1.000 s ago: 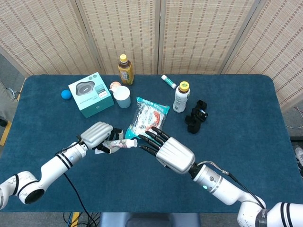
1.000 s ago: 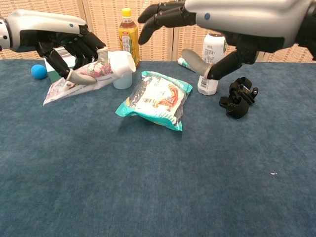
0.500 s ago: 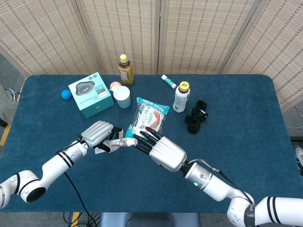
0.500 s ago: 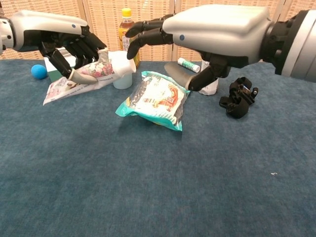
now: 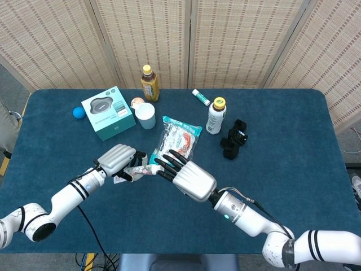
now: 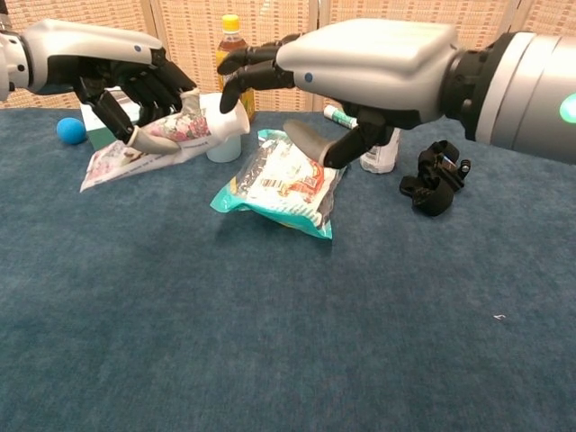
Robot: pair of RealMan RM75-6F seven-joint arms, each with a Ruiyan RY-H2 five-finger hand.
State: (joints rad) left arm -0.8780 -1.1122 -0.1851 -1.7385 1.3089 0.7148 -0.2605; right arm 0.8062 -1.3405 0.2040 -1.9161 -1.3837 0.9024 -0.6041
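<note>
The right hand (image 6: 360, 67) hovered above the worktop (image 6: 270, 324) with its fingers (image 5: 167, 161) spread and empty, their tips just beside the cap end of the tube (image 6: 171, 135). The left hand (image 6: 126, 81) gripped that tube, holding it off the worktop with its flat end tilted down to the left. Under the right hand lay a snack bag (image 6: 283, 184). Right of it sat a black clip (image 6: 436, 180). Behind the bag stood a white bottle (image 5: 215, 116) and a cup (image 5: 146, 115), with a teal box (image 5: 108, 112) and blue ball (image 5: 78, 112) left of the cup. Farthest back stood a tea bottle (image 5: 149, 83) and lay a small stick (image 5: 200, 97).
</note>
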